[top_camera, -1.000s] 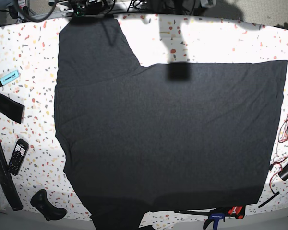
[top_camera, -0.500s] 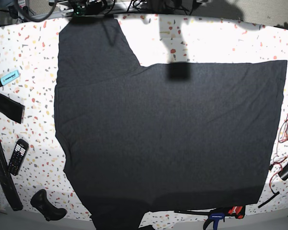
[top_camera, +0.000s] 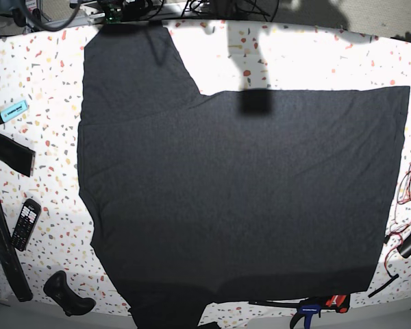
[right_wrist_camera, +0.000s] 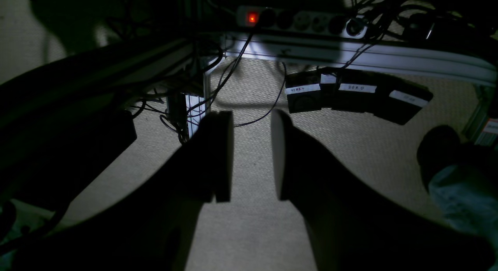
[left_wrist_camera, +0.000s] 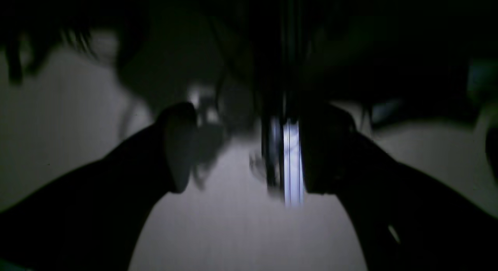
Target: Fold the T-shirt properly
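Note:
The dark charcoal T-shirt (top_camera: 240, 199) lies spread flat on the speckled white table (top_camera: 315, 62) in the base view, plain side up with no print showing. One sleeve (top_camera: 130, 65) points to the far left, the other (top_camera: 166, 308) hangs over the near edge. Neither arm shows in the base view. My left gripper (left_wrist_camera: 253, 150) is open and empty in a dark, blurred wrist view. My right gripper (right_wrist_camera: 251, 156) is open with a narrow gap and empty, over beige floor. Neither wrist view shows the T-shirt.
Left of the shirt lie a blue highlighter (top_camera: 11, 111), black straps (top_camera: 10, 152), a remote control and a black handle (top_camera: 67, 293). Clamps (top_camera: 316, 307) sit at the near edge, loose wires (top_camera: 405, 205) at the right. The right wrist view shows a power strip (right_wrist_camera: 299, 20) and cables.

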Controlling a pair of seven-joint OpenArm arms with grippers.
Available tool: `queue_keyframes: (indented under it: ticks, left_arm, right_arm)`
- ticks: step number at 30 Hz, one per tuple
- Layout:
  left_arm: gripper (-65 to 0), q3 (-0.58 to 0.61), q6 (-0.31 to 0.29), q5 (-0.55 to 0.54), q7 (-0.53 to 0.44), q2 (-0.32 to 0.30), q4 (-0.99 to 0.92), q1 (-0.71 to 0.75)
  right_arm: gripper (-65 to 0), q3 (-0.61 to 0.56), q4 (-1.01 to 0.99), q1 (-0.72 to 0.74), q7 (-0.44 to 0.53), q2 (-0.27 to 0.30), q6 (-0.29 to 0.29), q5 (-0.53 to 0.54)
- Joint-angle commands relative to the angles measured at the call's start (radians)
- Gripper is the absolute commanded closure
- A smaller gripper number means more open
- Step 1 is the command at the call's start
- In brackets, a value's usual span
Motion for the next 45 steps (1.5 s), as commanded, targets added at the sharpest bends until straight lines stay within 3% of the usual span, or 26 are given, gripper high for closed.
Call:
queue_keyframes:
  ticks: [1, 5, 8, 11, 13, 16, 22, 25, 27, 31, 35, 38, 45]
  left_arm:
    - [-38.9, 0.000, -0.002, -0.001, 0.031, -0.011, 0.016, 0.009]
    - [-38.9, 0.000, -0.001, -0.001, 0.286, -0.031, 0.069, 0.005]
    - [-38.9, 0.000, -0.001, -0.001, 0.463, -0.047, 0.113, 0.005]
    - [-38.9, 0.000, -0.002, 0.000, 0.543, -0.065, 0.134, 0.006]
    - [-38.9, 0.000, -0.002, 0.000, 0.511, -0.077, 0.132, 0.008]
    - [-38.9, 0.000, -0.002, 0.035, 0.370, -0.090, 0.131, 0.022]
    - [-38.9, 0.000, -0.023, 0.227, -0.025, -0.092, 0.131, 0.079]
    - [-38.9, 0.000, -0.108, 0.288, -0.044, -0.098, 0.131, 0.086]
    - [-38.9, 0.000, -0.129, 0.283, 0.053, -0.101, 0.131, 0.078]
    - [-38.9, 0.000, -0.129, 0.203, 0.437, -0.109, 0.131, 0.013]
    - [-38.9, 0.000, -0.129, 0.085, 0.646, -0.124, 0.131, -0.066]
    - [-38.9, 0.000, -0.129, 0.034, 0.740, -0.128, 0.131, -0.100]
    - [-38.9, 0.000, -0.129, -0.061, 0.744, -0.121, 0.131, -0.090]
  right_arm:
    - [-15.8, 0.001, 0.006, 0.002, 0.005, 0.009, 0.003, 0.004]
    - [-15.8, 0.001, 0.006, 0.002, -0.004, 0.009, 0.003, 0.004]
    - [-15.8, 0.001, 0.006, -0.006, -0.113, 0.010, 0.003, 0.002]
    - [-15.9, 0.001, 0.006, -0.045, -0.125, 0.018, 0.003, -0.084]
    - [-15.8, 0.001, 0.006, -0.093, -0.032, 0.034, 0.005, -0.121]
    - [-15.8, 0.001, 0.006, -0.169, 0.088, 0.068, 0.042, -0.154]
    - [-15.8, 0.001, 0.006, -0.251, 0.129, 0.085, 0.052, -0.153]
    - [-15.9, 0.001, 0.006, -0.264, 0.129, 0.081, 0.051, -0.153]
    - [-15.8, 0.002, 0.006, -0.273, 0.137, 0.078, 0.047, -0.153]
    - [-15.8, 0.002, 0.006, -0.282, 0.148, 0.072, 0.035, -0.153]
    - [-15.8, 0.002, 0.006, -0.286, 0.194, 0.072, 0.024, -0.153]
    - [-15.9, 0.001, 0.006, -0.286, 0.212, 0.072, 0.024, -0.153]
    - [-15.8, 0.001, 0.006, -0.286, 0.224, 0.073, 0.024, -0.153]
